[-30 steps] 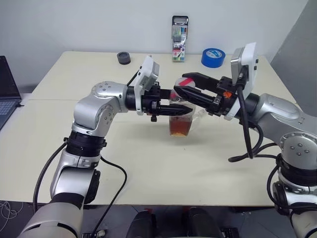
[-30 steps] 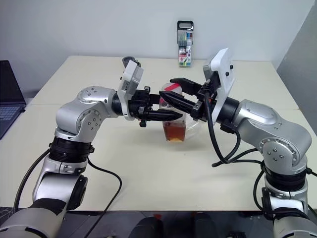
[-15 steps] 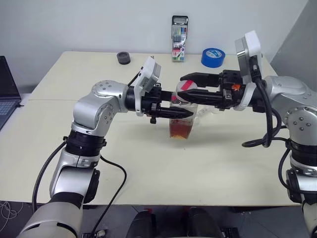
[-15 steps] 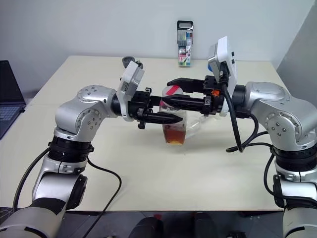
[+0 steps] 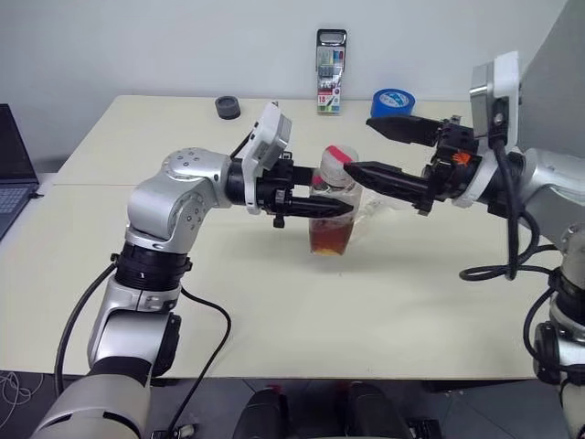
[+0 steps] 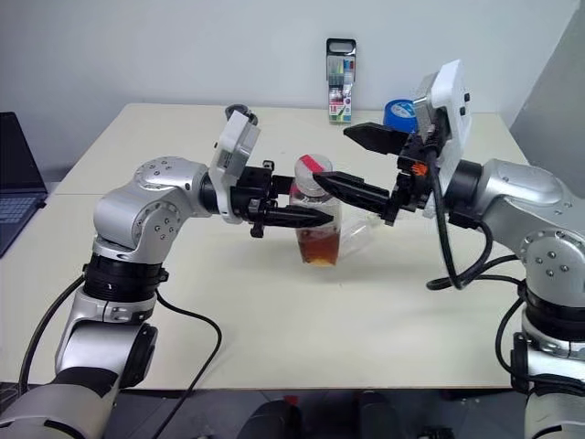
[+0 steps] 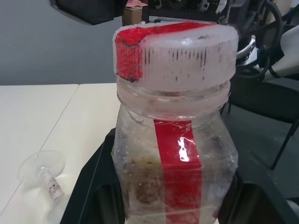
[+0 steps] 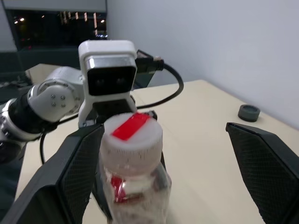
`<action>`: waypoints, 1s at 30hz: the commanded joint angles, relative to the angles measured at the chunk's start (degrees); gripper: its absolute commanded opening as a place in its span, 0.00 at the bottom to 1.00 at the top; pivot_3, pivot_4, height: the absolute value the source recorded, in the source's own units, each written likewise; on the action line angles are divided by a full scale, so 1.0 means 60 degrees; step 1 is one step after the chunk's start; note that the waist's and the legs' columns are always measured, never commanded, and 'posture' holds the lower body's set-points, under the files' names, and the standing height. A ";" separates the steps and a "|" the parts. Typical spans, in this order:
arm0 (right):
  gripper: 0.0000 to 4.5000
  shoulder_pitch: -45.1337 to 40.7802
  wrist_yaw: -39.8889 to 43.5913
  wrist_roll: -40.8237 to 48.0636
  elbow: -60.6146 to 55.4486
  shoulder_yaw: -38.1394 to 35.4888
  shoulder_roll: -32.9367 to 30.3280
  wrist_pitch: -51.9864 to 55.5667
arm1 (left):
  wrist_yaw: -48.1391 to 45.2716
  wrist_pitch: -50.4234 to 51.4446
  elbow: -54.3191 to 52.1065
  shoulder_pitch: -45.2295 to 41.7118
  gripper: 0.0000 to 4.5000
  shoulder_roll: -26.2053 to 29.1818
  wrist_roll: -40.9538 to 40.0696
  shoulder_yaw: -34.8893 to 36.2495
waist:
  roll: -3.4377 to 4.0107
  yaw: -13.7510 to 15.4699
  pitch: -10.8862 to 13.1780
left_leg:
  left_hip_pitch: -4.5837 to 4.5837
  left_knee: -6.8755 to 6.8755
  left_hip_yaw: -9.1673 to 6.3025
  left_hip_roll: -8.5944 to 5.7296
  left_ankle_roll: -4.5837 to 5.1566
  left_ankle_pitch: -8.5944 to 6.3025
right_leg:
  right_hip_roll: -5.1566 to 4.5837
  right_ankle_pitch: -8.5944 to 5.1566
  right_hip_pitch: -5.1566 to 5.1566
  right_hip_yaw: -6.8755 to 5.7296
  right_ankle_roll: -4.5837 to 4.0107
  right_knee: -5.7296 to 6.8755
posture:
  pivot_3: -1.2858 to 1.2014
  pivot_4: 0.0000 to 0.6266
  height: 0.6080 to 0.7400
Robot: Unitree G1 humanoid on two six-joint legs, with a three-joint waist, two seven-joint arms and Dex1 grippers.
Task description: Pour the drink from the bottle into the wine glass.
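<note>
**Bottle clamped upright, cap still on**

The cream table [image 5: 274, 311] lies below everything. The left gripper [image 5: 320, 203] reaches in level, its fingers clamped on the bottle [image 5: 334, 206], which is held upright above mid-table with the drink [image 5: 330, 238] filling its lower part. The right gripper [image 5: 384, 151] hovers beside the capped top, its jaws spread wide apart and holding nothing. The wine glass [image 7: 43, 170] lies on its side on the table just behind the bottle. Far back stand a marker pack [image 5: 331, 71], blue tape roll [image 5: 393, 101] and small dark ring [image 5: 228, 107].
</note>
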 commanded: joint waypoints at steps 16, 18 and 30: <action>0.99 0.0068 -0.0537 -0.0706 -0.0095 0.0400 0.0244 -0.0619 | -0.0013 -0.0244 0.0028 -0.0350 0.43 -0.0158 -0.0080 0.0155 | 0.0000 0.0005 0.0000 | -0.0001 0.0000 0.0002 -0.0002 0.0000 0.0000 | 0.0001 0.0000 0.0000 -0.0002 0.0000 -0.0004 | 0.52 0.24 1.00; 0.99 0.0128 -0.0503 -0.0670 -0.0091 0.0318 0.0206 -0.0603 | -0.0003 -0.0244 0.0032 -0.0347 0.43 -0.0157 -0.0076 0.0159 | 0.0000 0.0005 0.0000 | -0.0001 -0.0001 0.0002 -0.0002 0.0000 0.0000 | 0.0001 0.0000 0.0000 -0.0001 0.0000 -0.0004 | 0.52 0.24 1.00; 0.99 0.0503 -0.0481 0.0053 -0.0488 -0.0186 -0.0316 -0.0345 | -0.0025 -0.0367 0.0226 -0.0390 0.43 -0.0147 -0.0017 0.0158 | 0.0000 0.0003 0.0000 | 0.0000 0.0000 0.0002 -0.0001 0.0002 0.0000 | 0.0001 0.0000 0.0000 0.0000 0.0000 -0.0002 | 0.52 0.24 1.00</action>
